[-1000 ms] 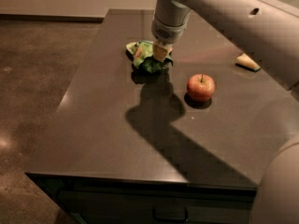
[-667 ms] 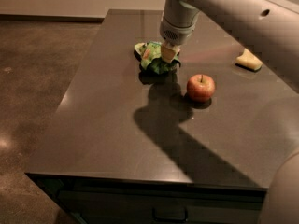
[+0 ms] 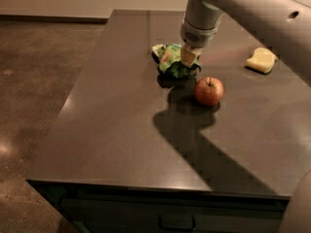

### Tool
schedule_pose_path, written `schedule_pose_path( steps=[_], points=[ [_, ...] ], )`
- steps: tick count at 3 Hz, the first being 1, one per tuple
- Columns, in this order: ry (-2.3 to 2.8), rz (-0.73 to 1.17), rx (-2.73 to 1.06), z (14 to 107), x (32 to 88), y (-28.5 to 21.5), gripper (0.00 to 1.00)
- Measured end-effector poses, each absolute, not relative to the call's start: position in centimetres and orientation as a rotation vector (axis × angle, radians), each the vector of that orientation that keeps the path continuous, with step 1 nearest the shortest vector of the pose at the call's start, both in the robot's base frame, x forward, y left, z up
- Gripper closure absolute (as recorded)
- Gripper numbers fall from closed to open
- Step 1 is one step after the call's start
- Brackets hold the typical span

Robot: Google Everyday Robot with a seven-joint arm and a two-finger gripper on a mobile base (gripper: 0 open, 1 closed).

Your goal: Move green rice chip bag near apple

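Note:
The green rice chip bag [image 3: 170, 61] is crumpled, bright green with a dark panel, near the middle of the dark table [image 3: 112, 130]. My gripper [image 3: 188, 58] comes down from the upper right and is opening at the bag's right side, letting go of it, with its shadow beneath. The apple [image 3: 209, 91], small, red with a short stem, stands on the table just to the lower right of the bag, a short gap away.
A pale yellow sponge-like block [image 3: 261, 60] lies at the table's right side. My arm spans the upper right of the view. The table's front edge has a drawer handle [image 3: 176, 224]; brown floor lies to the left.
My gripper has carried the bag to the right and toward the apple; the gap between bag and apple has shrunk. The apple and the yellow block have not moved.

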State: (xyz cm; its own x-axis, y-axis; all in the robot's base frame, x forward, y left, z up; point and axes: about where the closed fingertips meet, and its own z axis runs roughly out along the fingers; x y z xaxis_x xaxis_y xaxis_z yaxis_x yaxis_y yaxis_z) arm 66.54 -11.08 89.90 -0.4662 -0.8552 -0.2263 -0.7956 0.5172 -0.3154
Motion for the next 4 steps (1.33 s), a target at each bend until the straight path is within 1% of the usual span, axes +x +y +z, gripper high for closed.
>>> schedule_pose_path(
  steps=[2, 3, 4],
  points=[
    [2.449, -0.206, -1.317, 90.0, 66.0, -13.7, 0.36],
    [2.448, -0.178, -1.320, 90.3, 65.6, -14.2, 0.14],
    [2.438, -0.127, -1.344, 90.9, 65.3, -14.3, 0.00]
  ],
)
